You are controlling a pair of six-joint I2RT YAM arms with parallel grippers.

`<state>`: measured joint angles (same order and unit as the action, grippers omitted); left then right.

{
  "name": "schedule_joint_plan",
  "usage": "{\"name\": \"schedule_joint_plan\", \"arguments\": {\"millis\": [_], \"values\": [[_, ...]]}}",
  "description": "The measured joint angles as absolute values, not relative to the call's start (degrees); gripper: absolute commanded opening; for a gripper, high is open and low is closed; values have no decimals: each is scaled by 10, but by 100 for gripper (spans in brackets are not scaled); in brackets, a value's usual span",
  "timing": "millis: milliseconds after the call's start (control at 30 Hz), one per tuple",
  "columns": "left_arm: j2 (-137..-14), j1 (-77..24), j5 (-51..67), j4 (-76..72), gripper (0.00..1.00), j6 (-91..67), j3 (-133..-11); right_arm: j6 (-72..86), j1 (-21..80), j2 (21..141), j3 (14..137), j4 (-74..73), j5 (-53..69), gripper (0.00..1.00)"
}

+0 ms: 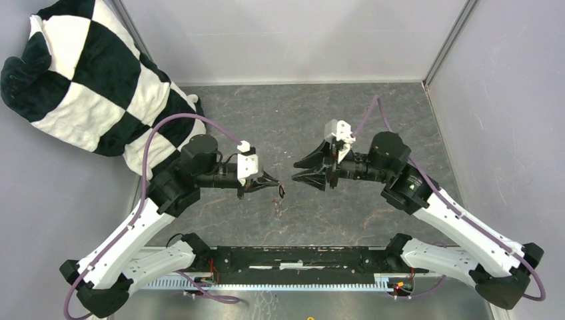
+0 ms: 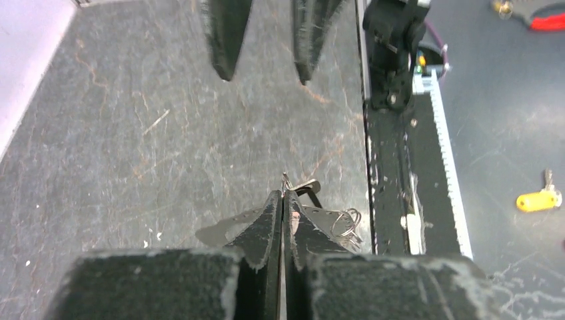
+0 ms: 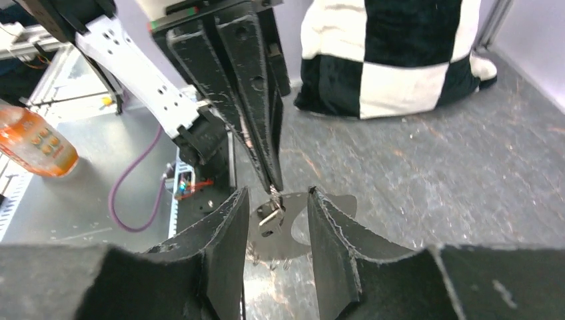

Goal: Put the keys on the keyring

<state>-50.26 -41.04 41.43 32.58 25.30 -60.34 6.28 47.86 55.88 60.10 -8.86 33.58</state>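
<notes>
My left gripper point(image 1: 278, 181) point(image 2: 283, 196) is shut on a tiny metal key with a small black tag point(image 2: 305, 187), which hangs from its tips well above the table. The key also shows in the top view point(image 1: 282, 192) and between the right fingers in the right wrist view point(image 3: 270, 217). My right gripper point(image 1: 294, 171) point(image 3: 278, 195) is open and faces the left one, its fingers stopping short of the hanging key. The keyring point(image 2: 346, 222), a thin wire loop, hangs with the key from the left gripper point(image 1: 278, 210). The red-tagged key lies beyond the table.
A black-and-white checkered cushion point(image 1: 86, 73) point(image 3: 400, 53) lies at the far left corner. The black base rail point(image 2: 390, 167) runs along the table's near edge. Beyond the table, a yellow-tagged key point(image 2: 536, 200) lies on the floor. Grey walls enclose the table.
</notes>
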Motion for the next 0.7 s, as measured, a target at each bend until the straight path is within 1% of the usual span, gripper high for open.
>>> {"name": "schedule_joint_plan", "arguments": {"millis": [167,267,467,567,700], "values": [[-491,-413,421,226,2,161,-587,115,479,531,554,0,342,44],[-489,-413,422,175,2,121,-574,147,479,531,515,43,347,41],[-488,-413,435,125,2,94,-568,182,478,533,490,87,361,37],[-485,-413,443,115,2,92,-568,188,476,532,488,109,365,32],[-481,-413,463,114,2,93,-568,196,471,529,479,125,369,21]]}}
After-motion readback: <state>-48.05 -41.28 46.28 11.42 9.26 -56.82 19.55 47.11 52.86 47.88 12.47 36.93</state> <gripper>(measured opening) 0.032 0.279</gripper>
